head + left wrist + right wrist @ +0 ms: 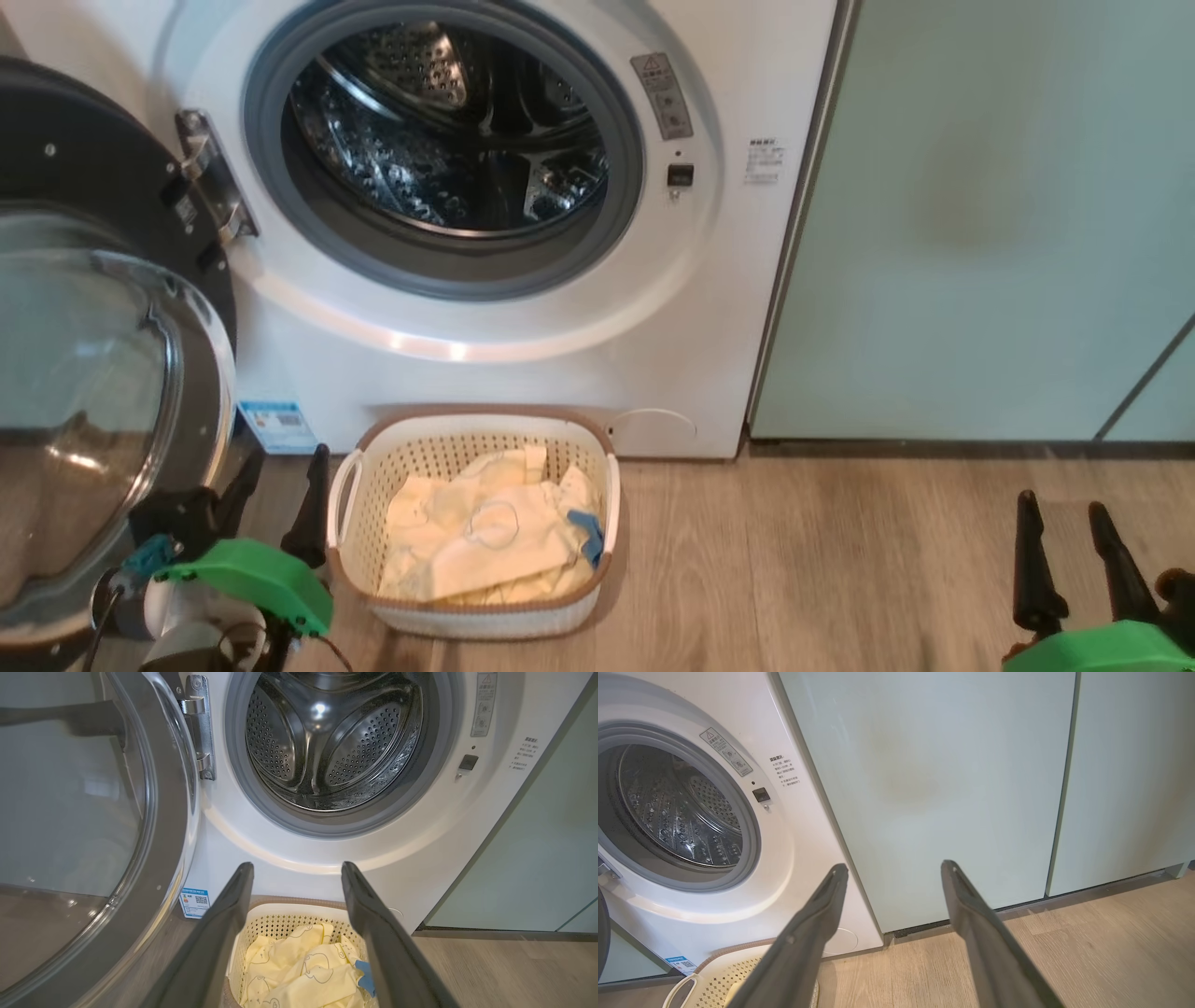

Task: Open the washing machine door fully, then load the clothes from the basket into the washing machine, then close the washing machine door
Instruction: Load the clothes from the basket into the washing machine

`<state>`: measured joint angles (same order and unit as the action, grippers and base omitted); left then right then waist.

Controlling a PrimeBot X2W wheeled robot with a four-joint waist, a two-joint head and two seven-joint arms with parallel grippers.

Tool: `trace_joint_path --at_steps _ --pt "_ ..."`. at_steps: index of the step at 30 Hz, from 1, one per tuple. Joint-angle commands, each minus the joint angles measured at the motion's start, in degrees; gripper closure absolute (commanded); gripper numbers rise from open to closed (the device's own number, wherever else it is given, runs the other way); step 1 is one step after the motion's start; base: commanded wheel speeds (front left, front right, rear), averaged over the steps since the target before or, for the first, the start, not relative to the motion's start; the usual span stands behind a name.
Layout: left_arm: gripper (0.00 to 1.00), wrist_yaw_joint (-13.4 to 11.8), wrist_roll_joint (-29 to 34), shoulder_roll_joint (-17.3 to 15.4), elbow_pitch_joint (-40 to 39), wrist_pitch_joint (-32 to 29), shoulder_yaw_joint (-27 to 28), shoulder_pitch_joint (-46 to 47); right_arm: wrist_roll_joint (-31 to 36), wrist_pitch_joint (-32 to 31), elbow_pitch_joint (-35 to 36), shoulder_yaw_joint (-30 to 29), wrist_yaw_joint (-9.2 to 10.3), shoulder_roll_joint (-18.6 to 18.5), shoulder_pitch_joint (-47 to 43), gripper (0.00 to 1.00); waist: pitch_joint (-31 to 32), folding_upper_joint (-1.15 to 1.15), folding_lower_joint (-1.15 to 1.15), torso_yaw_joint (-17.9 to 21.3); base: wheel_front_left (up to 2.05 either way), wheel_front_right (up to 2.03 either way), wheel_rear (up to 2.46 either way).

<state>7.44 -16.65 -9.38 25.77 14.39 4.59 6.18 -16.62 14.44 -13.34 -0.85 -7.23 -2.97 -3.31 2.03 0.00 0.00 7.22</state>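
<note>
Wood floor (840, 560), one basket (439, 453), one washing machine (523, 373), left hand (296, 865) wide, right hand (1062, 504) wide.

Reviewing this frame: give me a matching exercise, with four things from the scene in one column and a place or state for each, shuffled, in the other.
1 door
2 drum
3 basket
4 right gripper

A open, over the wood floor
B holds the clothes
C swung open, at the left
D shiny perforated steel

Pairs: 1-C, 2-D, 3-B, 4-A
</note>
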Motion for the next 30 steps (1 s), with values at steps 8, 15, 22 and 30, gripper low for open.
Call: trace_joint_path --at_steps 8,15,22,30 --pt "0.00 0.0 -1.6 -2.3 -1.7 0.6 1.2 3.1 0.2 0.6 1.6 1.5 -0.25 -0.4 2.0 0.00 -0.3 0.00 0.00 0.1 1.91 -1.61 -0.30" --pt "0.00 0.0 -3.1 -2.5 -2.0 0.6 0.1 2.5 0.1 0.6 1.6 1.5 -0.25 -0.4 2.0 0.00 -0.4 0.00 0.00 0.3 1.18 -1.13 -0.06" --pt "0.00 0.0 -3.4 -2.7 1.9 0.6 -1.6 2.6 0.1 0.6 1.5 1.4 -0.25 -0.5 2.1 0.00 -0.5 0.00 0.00 0.4 0.33 -0.33 0.00" --pt "0.00 0.0 -4.1 -2.7 8.6 0.6 -3.9 4.1 -0.1 0.6 1.8 1.8 -0.25 -0.9 2.4 0.00 -1.5 0.00 0.00 1.2 0.00 0.00 0.00"
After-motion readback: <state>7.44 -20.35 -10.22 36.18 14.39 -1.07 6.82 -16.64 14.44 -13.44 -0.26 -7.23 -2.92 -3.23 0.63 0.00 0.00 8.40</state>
